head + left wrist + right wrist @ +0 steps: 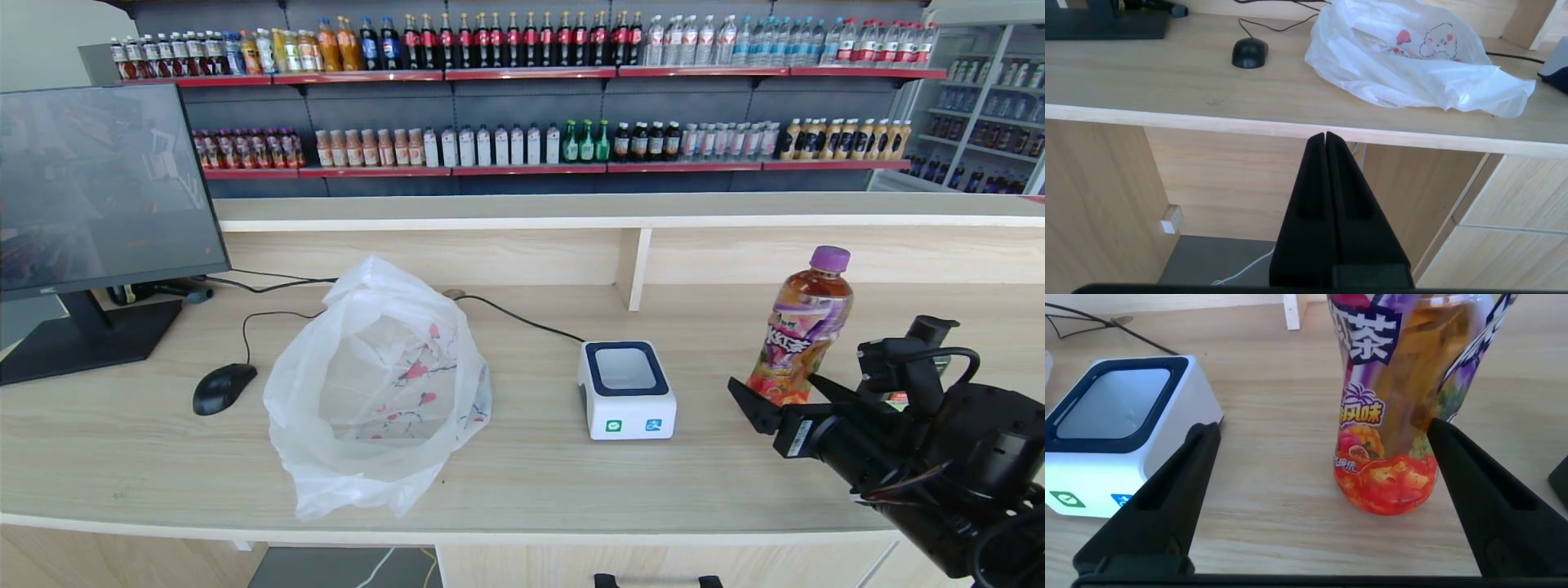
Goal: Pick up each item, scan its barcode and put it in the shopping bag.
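Right wrist view shows the right jaws spread wide on either side of the bottle's base, low over the worktop [1266,506]. The bottle [1388,457] stands upright between them, much nearer one finger than the other; whether that finger touches it I cannot tell. It is a clear plastic drink bottle [804,327] with a purple cap and a bright fruit-printed label, standing on the right part of the worktop [531,474], well back from the near edge. Just to its left sits the scanner [626,390], a small white box with a dark-blue-framed window on top, and it shows beyond one of the spread fingers as scanner [1118,433]. A thin black cable runs from behind it toward the far side. Left of the scanner, apart from it, the shopping bag [375,392] lies slumped with its mouth gaping, a translucent white plastic bag with a red and pink print. The left jaws are pressed together, tips touching, held short of the worktop's near edge [1167,90], a little higher than its top, in front of the wooden cabinet face, with the shopping bag [1413,57] beyond them. Left of the bag lies a black mouse [223,388], also visible as mouse [1249,53], and at the far left stands a dark monitor [98,188] on its black foot. Behind the worktop, shelves [522,75] carry rows of drink bottles.
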